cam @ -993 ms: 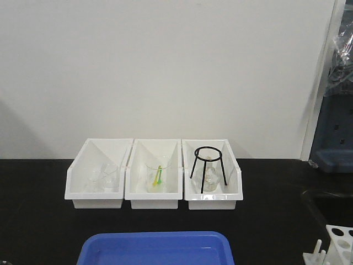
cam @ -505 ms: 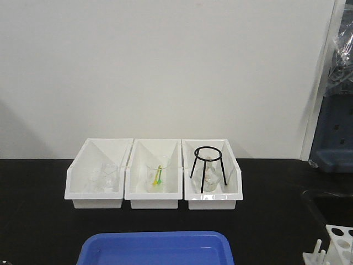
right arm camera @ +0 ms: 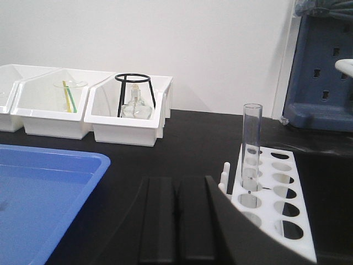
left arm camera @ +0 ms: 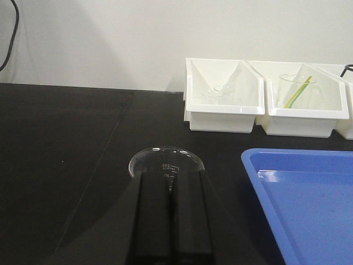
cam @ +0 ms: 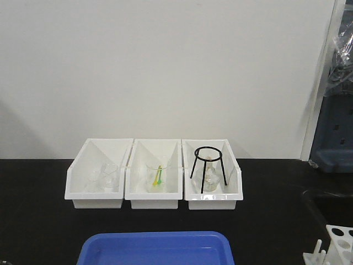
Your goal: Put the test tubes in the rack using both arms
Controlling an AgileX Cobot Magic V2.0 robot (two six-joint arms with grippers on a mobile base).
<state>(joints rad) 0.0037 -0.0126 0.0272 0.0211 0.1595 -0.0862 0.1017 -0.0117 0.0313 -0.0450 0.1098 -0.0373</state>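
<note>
At about one o'clock from the right pincer (right arm camera: 177,221), whose fingers meet on nothing, one test tube (right arm camera: 252,146) stands upright in the rack (right arm camera: 276,201) on the black counter (right arm camera: 198,138), while the left pincer (left arm camera: 171,221), likewise closed and empty, faces a beaker (left arm camera: 166,160).

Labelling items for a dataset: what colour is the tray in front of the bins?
Blue. The tray shows best in the left wrist view.

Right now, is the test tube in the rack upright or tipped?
Upright. In the right wrist view the test tube stands vertically in a hole of the rack, its open rim on top.
</note>
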